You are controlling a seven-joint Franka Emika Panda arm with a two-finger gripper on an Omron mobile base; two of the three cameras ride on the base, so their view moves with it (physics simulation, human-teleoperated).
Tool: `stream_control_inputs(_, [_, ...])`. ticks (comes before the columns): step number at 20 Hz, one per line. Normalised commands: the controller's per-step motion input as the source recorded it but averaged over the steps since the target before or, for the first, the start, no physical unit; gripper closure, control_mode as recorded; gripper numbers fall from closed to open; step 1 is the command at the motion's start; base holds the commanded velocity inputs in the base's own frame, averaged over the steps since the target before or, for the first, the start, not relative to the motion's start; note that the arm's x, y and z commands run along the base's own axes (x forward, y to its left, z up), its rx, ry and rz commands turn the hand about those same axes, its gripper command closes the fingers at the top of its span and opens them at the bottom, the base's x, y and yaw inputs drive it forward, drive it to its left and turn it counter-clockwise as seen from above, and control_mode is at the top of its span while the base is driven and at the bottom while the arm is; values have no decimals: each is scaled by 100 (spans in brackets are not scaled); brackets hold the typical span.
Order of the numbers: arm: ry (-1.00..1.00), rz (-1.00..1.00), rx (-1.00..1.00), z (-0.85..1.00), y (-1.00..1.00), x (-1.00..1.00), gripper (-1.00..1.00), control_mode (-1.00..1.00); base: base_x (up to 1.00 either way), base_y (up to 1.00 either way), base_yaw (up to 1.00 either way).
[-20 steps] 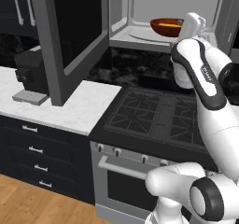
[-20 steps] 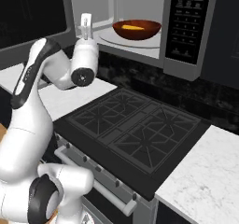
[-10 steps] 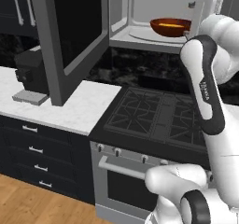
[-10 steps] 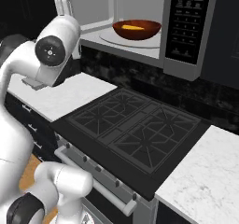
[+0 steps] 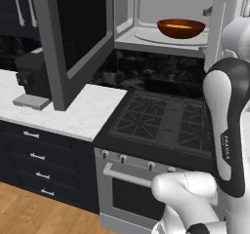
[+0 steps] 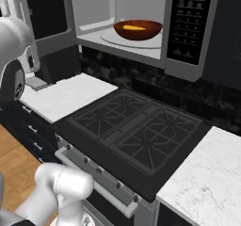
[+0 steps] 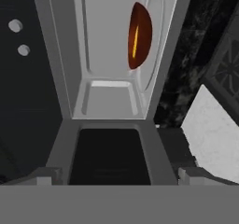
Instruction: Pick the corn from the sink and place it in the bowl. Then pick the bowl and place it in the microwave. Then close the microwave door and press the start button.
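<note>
Two of the task's steps look finished, judging from how things lie: the corn (image 6: 134, 28) rests inside the bowl (image 6: 138, 29), and the bowl sits on the round turntable inside the microwave (image 6: 188, 36), toward the middle of its floor. What is left, as I judge it, is to swing the microwave door (image 5: 73, 38) shut and press the start button.

Nearest in the left base view is the arm, rising at the right edge, with the black stovetop (image 5: 168, 121) under it and the white counter (image 5: 63, 108) running off to the left. Beyond the counter's front edge the door stands swung wide open, its dark glass turned toward the room. A dark appliance (image 5: 31, 79) stands on the counter behind the door's lower corner. Farthest back is the open cavity with the bowl.

The right base view adds what the left lacks: the microwave's dark control panel (image 6: 189, 22) at the right side of the cavity (the buttons are too small to tell apart), and a second stretch of white counter at the stove's right.

The hand view, rolled on its side, looks at the door's glass and into the cavity. The gripper (image 7: 113, 175) has its two finger tips far apart at the bottom, spread wide and holding nothing.
</note>
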Motion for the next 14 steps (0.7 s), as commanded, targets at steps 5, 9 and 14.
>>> stream_control_inputs(5, [-2,0,2,-54,70,-79,-100,-100,0,0,0])
stream_control_inputs(9, [0,0,9,-24,74,-67,-100,-100,0,0,0])
stream_control_inputs(14, [-7,-15,0,-18,86,-19,-100,-100,0,0,0])
